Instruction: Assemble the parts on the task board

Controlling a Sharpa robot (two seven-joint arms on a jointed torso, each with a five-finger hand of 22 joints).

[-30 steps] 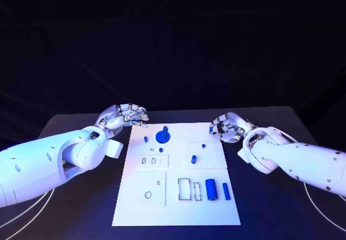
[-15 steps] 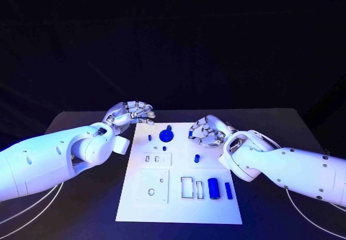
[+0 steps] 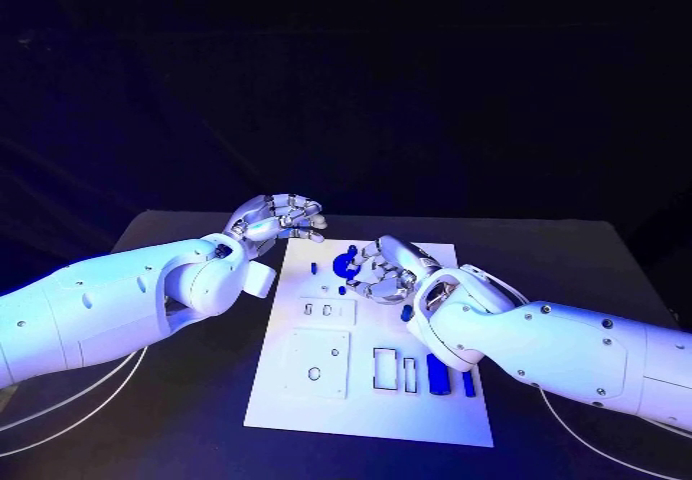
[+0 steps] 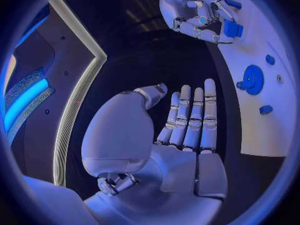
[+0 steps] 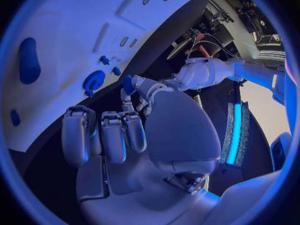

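The white task board lies in the middle of the black table. Near its far end lies a blue gear, with small blue pegs beside it. My right hand hovers over the board just right of the gear, its fingers curled nearly closed, a small blue piece held at its thumb. My left hand hangs at the board's far left corner, fingers stretched out and empty. Two blue cylinders lie at the near right.
White inset plates with slots and holes take up the board's near half. Another small blue piece peeks out beside my right forearm. Bare black table runs along both long sides of the board.
My right hand has come in from the board's right side to above its far end, next to the gear. My left hand has stayed by the far left corner. The camera has shifted.
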